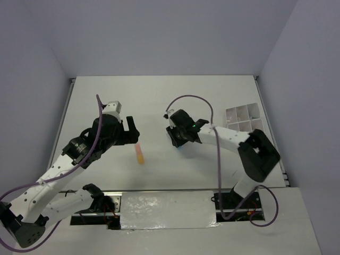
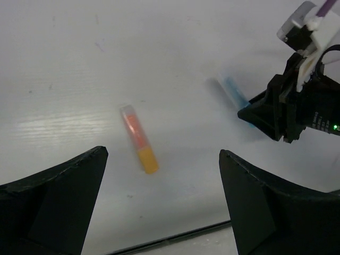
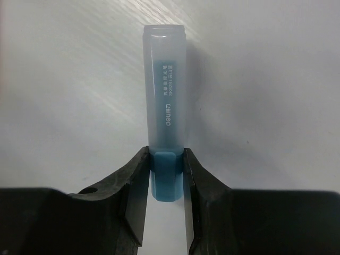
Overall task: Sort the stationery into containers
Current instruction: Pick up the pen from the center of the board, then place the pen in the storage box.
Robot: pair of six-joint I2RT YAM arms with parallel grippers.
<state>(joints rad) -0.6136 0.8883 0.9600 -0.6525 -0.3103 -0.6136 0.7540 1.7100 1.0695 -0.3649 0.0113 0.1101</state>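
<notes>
My right jaws clamped on the blue end of a blue marker [image 3: 164, 101] being lifted off the bench [image 1: 159, 101], barrel printed "deli" beside small unreadable characters, my left jaws wide apart above an orange marker [image 2: 139, 146], white tray [image 1: 242, 120] at the far right.
</notes>
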